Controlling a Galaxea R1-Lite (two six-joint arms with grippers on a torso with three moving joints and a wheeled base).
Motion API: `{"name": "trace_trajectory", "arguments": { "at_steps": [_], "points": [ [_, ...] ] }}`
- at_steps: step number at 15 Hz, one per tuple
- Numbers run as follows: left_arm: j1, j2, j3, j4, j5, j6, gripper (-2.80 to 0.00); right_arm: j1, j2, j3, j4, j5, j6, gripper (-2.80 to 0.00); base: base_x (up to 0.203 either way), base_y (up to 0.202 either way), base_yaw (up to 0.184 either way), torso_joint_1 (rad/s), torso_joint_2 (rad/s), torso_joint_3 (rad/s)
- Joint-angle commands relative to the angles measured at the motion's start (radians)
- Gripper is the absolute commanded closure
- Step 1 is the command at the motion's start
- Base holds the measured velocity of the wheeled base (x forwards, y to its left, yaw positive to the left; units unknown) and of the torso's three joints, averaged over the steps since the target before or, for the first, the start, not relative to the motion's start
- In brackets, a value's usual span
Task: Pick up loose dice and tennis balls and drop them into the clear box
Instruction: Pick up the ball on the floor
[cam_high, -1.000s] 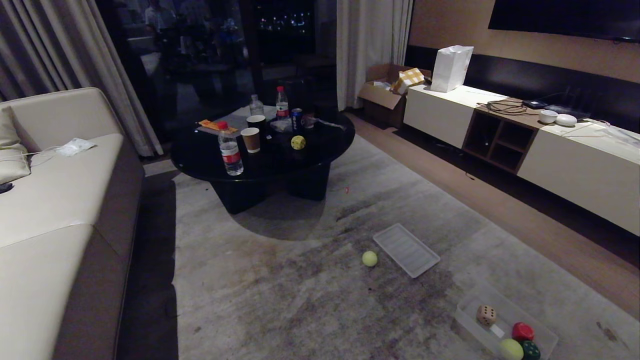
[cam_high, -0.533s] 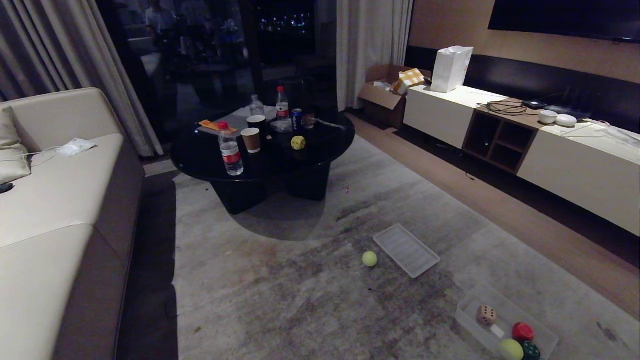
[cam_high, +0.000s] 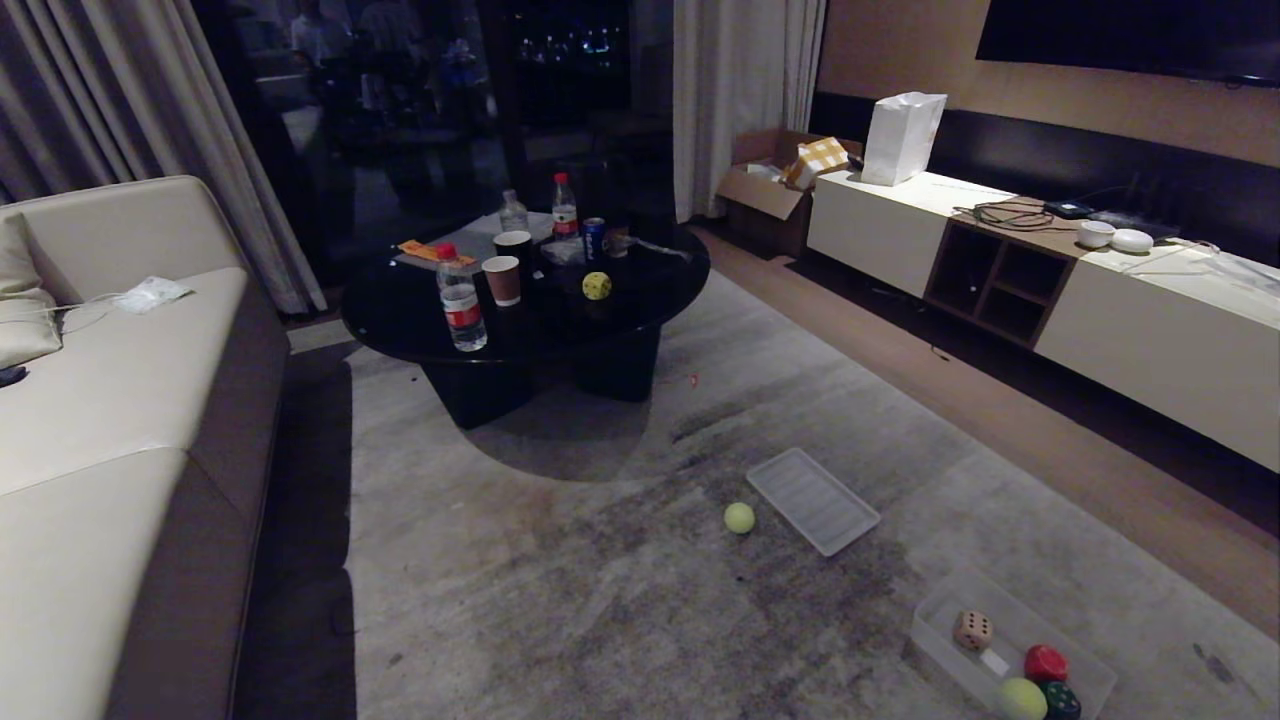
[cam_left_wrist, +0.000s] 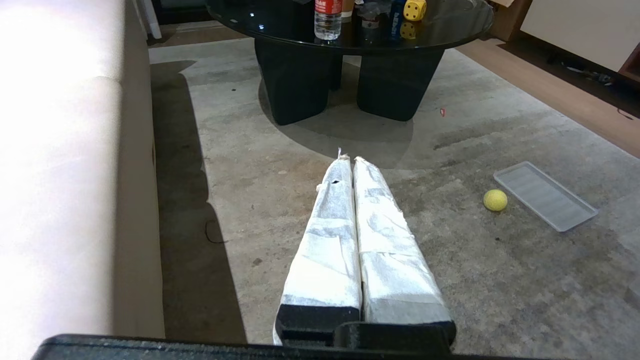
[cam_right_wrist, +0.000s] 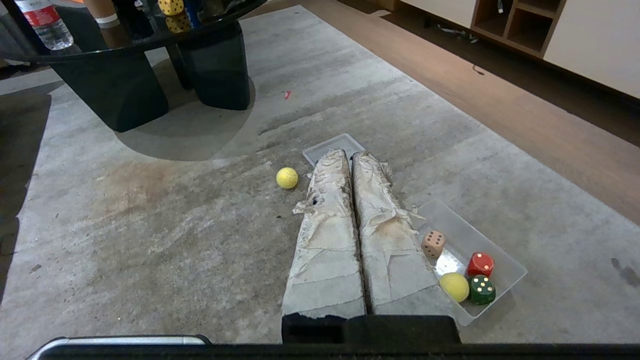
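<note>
Both grippers, left gripper (cam_left_wrist: 353, 161) and right gripper (cam_right_wrist: 350, 156), closed on nothing. At five o'clock, clear box (cam_high: 1085, 668) cut by the frame edge, holding cream die (cam_high: 972, 630) and one tennis ball (cam_high: 1022, 698). Toward twelve, loose tennis ball (cam_high: 739, 517) on carpet, likely to roll from a nudge; farther, yellow die (cam_high: 596, 285) on black table (cam_high: 650, 290), bottles crowding, easily toppled.

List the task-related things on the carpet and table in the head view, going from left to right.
Yellow die on the black table → loose tennis ball on the carpet → clear lid → clear box holding the beige die.
</note>
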Motion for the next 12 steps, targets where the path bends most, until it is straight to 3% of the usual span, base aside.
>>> {"name": "trace_trajectory", "arguments": {
  "at_steps": [1,5,12],
  "points": [
    [0.0,0.002,0.002,0.0,0.001,0.001,0.0,0.0,0.001,0.009,0.0,0.001,-0.001,0.0,0.0,0.0,0.0,0.0,0.0,0.0],
    [0.0,0.002,0.002,0.0,0.001,0.0,0.0,0.0,0.001,0.009,0.0,0.001,-0.001,0.0,0.001,-0.001,0.014,-0.002,0.0,0.002],
    [0.0,0.002,0.002,0.0,0.001,0.0,0.0,0.0,0.001,0.009,0.0,0.001,-0.001,0.0,0.0,-0.006,0.156,0.002,0.0,0.003]
  ]
}}
